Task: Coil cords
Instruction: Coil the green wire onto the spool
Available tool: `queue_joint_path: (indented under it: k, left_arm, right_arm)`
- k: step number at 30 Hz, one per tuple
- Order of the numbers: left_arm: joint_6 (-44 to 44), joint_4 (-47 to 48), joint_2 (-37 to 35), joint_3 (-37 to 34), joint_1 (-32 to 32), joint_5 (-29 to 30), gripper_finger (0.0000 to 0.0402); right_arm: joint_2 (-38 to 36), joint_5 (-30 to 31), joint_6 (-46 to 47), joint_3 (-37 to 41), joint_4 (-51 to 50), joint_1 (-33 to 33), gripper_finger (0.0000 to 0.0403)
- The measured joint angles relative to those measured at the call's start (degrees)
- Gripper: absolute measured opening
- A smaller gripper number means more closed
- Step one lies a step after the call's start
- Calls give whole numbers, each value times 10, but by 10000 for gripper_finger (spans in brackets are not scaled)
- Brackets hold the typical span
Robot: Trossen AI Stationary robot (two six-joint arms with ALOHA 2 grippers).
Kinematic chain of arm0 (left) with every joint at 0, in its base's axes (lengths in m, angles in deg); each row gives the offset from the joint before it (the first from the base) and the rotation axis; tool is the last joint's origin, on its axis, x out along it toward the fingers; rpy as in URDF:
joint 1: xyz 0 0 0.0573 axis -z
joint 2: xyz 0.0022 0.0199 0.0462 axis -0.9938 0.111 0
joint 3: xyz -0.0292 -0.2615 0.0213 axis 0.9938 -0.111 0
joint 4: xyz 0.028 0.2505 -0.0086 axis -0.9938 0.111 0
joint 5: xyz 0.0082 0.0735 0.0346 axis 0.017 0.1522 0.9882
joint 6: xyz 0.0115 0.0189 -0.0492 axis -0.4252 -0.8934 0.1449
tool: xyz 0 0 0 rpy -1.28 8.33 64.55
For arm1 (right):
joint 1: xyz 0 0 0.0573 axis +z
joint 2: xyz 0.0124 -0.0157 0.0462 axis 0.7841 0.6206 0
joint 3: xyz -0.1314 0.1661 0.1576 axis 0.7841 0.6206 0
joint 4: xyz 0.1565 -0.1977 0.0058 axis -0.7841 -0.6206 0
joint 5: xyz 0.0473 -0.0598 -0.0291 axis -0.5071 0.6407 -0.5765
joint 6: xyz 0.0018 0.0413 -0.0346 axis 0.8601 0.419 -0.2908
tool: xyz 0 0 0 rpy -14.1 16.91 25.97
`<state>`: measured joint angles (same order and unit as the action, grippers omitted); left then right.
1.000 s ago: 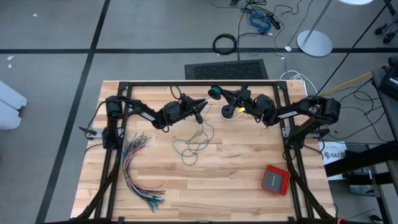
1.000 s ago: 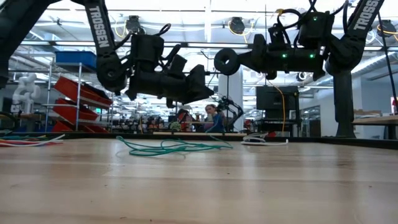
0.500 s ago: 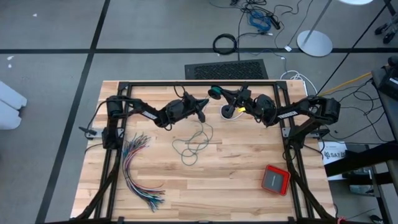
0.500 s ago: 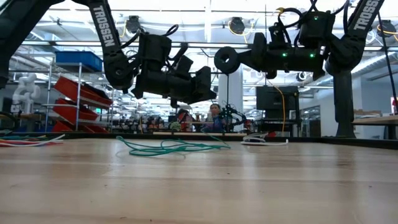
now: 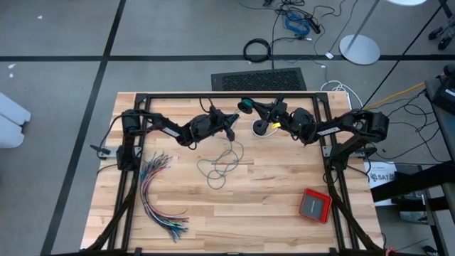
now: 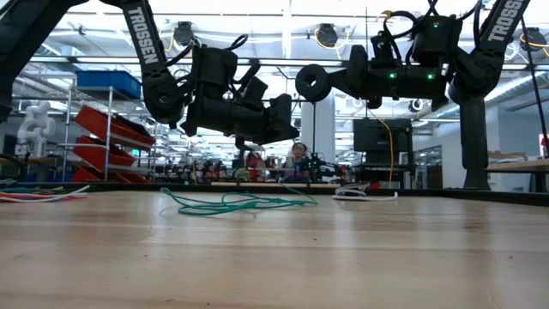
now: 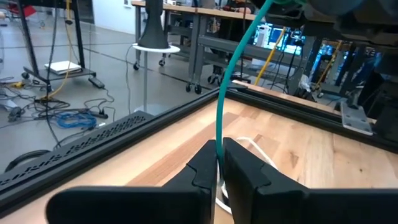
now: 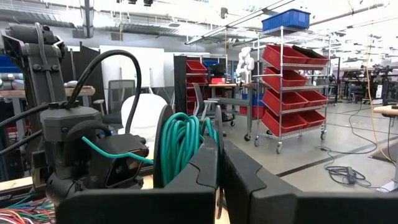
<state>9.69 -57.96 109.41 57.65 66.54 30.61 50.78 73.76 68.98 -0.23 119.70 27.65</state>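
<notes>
Teal cord [image 7: 219, 118] pinched between left fingers [image 7: 239, 177].

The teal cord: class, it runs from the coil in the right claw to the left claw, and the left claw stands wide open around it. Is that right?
Not quite. The left claw is shut on the teal cord, not wide open; the left wrist view shows its fingers pinching it. The rest holds: the right wrist view shows the coil held in the right claw.

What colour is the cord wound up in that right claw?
Teal-green; the coiled cord shows best in the right wrist view.
</notes>
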Motion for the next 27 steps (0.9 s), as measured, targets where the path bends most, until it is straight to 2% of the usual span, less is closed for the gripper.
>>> queue_joint_path:
  k: [21, 27]
  left_arm:
    - [-14, 27, 0, 0, 0, 20, 31]
    - [-26, 47, 0, -1, 0, 17, 7]
  right_arm:
    - [0, 0, -1, 0, 0, 0, 0]
    - [0, 0, -4, 0, 0, 0, 0]
